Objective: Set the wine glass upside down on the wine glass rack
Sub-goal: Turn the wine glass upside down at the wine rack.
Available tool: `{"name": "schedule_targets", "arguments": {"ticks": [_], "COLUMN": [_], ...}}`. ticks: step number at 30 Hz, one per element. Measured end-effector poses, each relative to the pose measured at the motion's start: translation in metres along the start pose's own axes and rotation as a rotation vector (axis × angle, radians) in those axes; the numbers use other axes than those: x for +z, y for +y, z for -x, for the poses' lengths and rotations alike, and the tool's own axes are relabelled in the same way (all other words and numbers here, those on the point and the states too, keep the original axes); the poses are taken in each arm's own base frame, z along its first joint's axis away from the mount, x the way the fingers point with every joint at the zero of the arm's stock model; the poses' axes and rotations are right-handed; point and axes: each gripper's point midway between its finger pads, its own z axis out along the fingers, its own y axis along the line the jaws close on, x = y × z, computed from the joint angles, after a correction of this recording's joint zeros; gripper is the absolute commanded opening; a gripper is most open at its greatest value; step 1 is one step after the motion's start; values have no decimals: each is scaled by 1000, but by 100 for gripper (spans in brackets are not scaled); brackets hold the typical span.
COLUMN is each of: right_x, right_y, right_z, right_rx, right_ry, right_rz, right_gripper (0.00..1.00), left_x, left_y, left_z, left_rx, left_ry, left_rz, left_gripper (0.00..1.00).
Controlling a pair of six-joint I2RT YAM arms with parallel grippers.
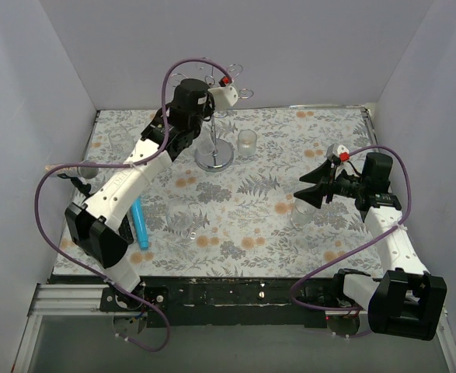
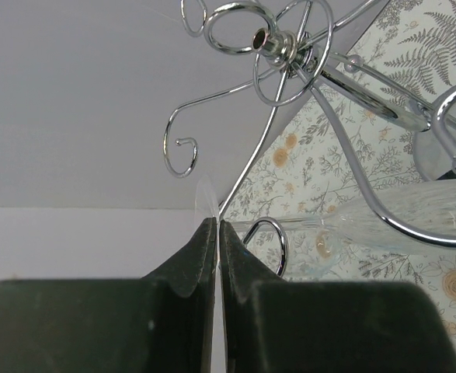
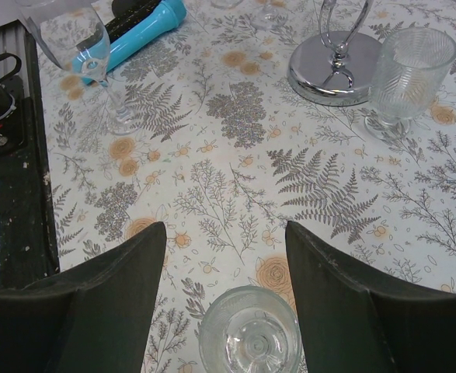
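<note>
The wine glass (image 2: 437, 208) is clear, with a thin foot seen edge-on, a slim stem and a bowl marked by faint vertical flutes. Its foot is clamped at the rim between the left fingers (image 2: 216, 224), which are pressed together on it. It is held up among the curled arms of the wine glass rack (image 2: 278, 45), foot uppermost and bowl towards the floral desk (image 1: 235, 210), beside the thin pole. The stem is crossed by one chrome wire arm; whether it rests in that arm cannot be told. The right fingers (image 3: 226, 233) are spread apart with nothing between them, hung over a clear glass (image 3: 249, 338) standing on the desk. A ribbed goblet (image 3: 410, 66) is seen just beside the rack's mirrored base
</note>
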Motion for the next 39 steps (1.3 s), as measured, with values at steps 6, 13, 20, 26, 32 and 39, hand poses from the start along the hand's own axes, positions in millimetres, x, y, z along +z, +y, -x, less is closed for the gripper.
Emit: {"name": "schedule_targets", "arguments": {"ticks": [6, 13, 20, 26, 32, 39], "right_x": [0, 0, 0, 0, -1, -1], "right_y": [0, 0, 0, 0, 0, -1], "right_z": [0, 0, 0, 0, 0, 1], "right_rx": [0, 0, 0, 1, 2, 3], "right_ry": [0, 0, -1, -2, -2, -3], "right_rz": [-1, -1, -2, 1, 0, -3], "right_gripper": [71, 71, 71, 71, 71, 71], "left_x": [-4, -6, -10, -16, -24, -29], "left_y": [1, 1, 1, 6, 10, 4], "left_z": [-3, -6, -10, -10, -6, -2], "left_rx": [0, 2, 3, -11, -43, -64], "left_ry": [1, 9, 15, 8, -25, -58], "left_rz": [0, 5, 5, 11, 4, -39], "left_gripper": [0, 0, 0, 0, 0, 0]}}
